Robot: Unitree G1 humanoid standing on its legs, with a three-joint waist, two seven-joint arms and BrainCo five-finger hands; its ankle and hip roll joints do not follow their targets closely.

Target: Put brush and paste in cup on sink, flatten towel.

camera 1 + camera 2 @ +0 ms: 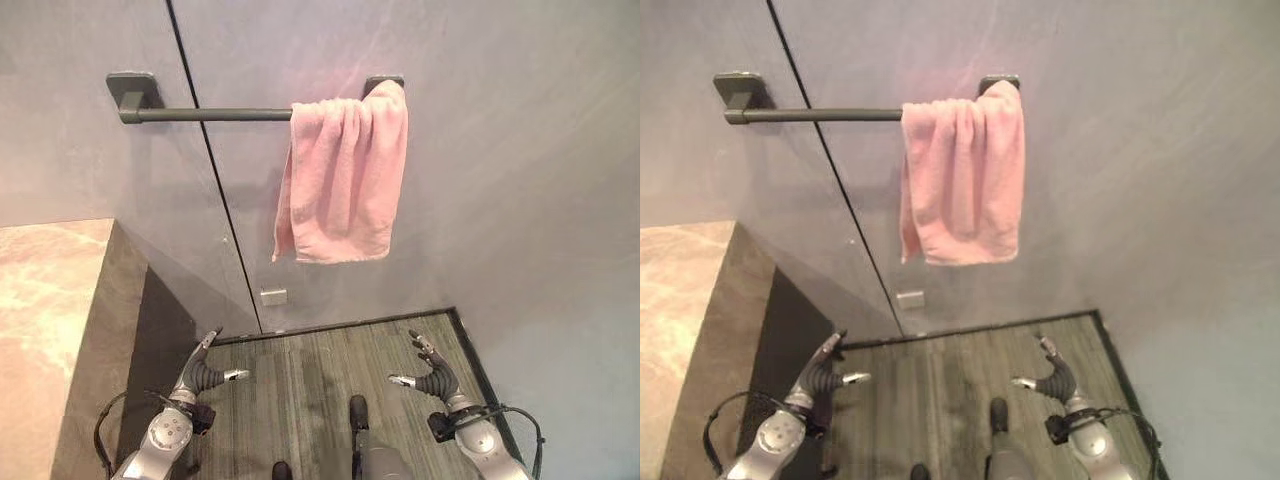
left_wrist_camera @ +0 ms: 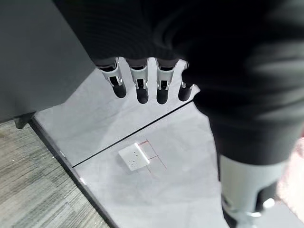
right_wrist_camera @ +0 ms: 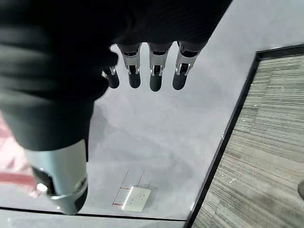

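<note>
Towel (image 1: pixel 345 180) is the thing in hand, and no fingers touch it: those of the left hand (image 1: pixel 205 372) hang straight and apart, holding nothing, and those of the right hand (image 1: pixel 432 375) likewise, both low above the floor (image 1: pixel 310 390). Higher up, the pink cloth hangs bunched at the right end of the dark rail (image 1: pixel 215 114) on the grey wall (image 1: pixel 520 200). To flatten it well, I judge both hands should rise, pinch the top edge, and draw the left part along the bare rail, evenly, without pulling it off.
</note>
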